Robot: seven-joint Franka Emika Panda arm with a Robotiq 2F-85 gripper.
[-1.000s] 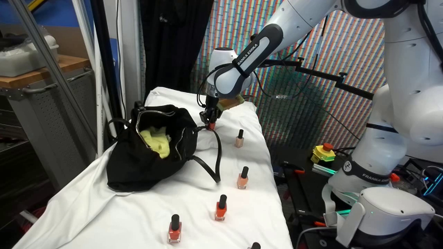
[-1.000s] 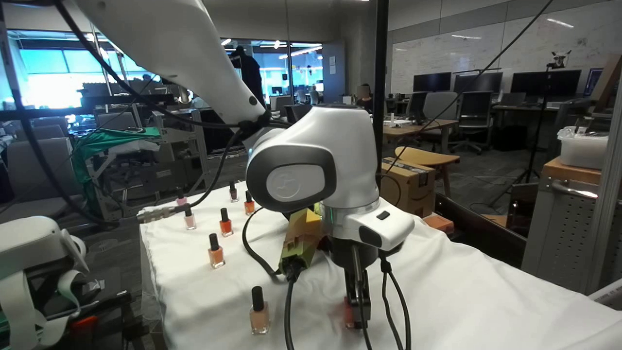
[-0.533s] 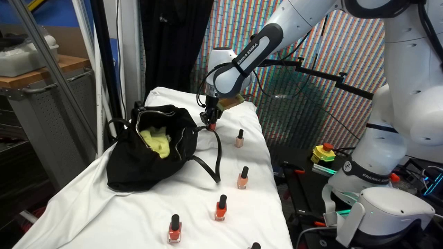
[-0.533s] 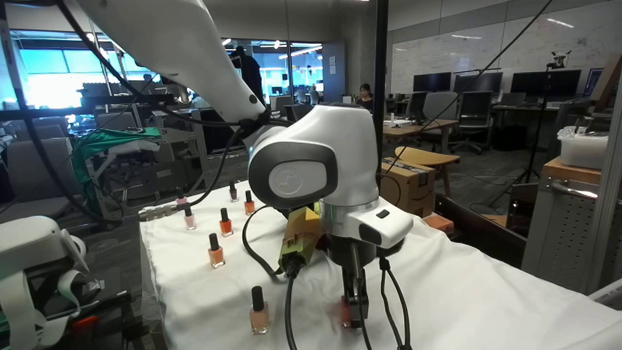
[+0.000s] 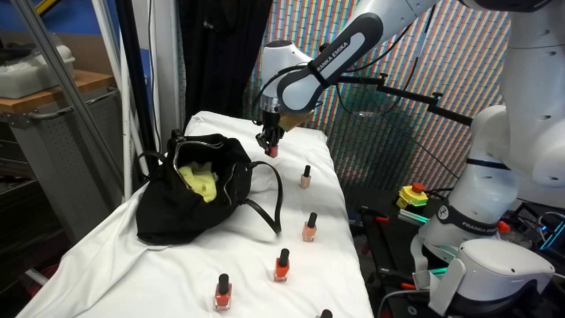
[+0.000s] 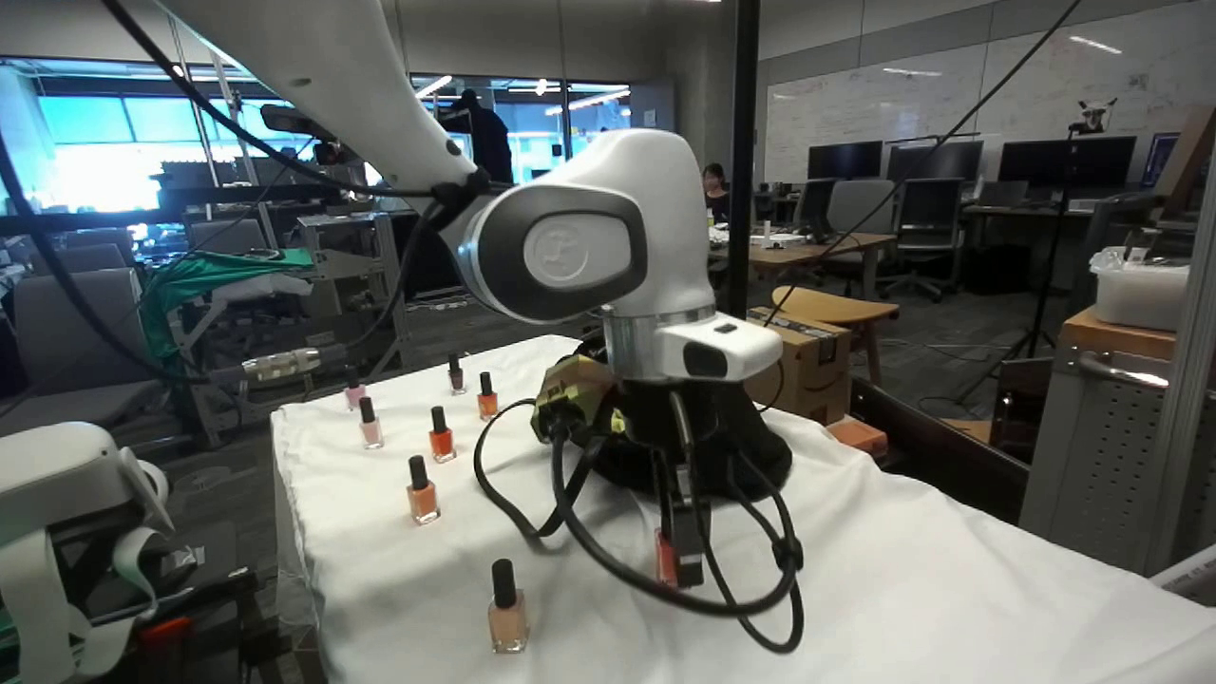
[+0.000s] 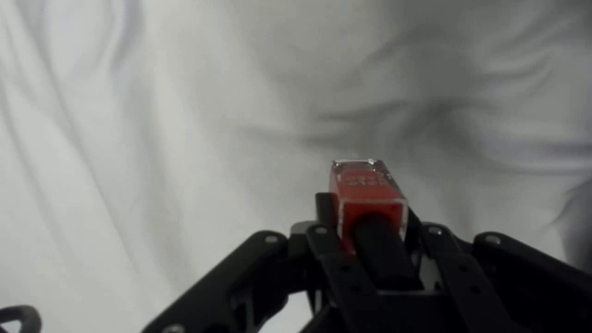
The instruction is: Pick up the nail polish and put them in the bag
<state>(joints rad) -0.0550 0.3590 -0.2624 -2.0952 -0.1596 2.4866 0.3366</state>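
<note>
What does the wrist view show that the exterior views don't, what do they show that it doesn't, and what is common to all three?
Only the wrist view: faint pale marks on a face of the red bottle, too blurred to read, and its black cap clearly made out.

Recognisable only in the exterior views: the black bag, open with yellow material inside, the white arm, and a beige bottle standing upright among others.

Shared: the gripper shut on the red bottle, and the white sheet.
</note>
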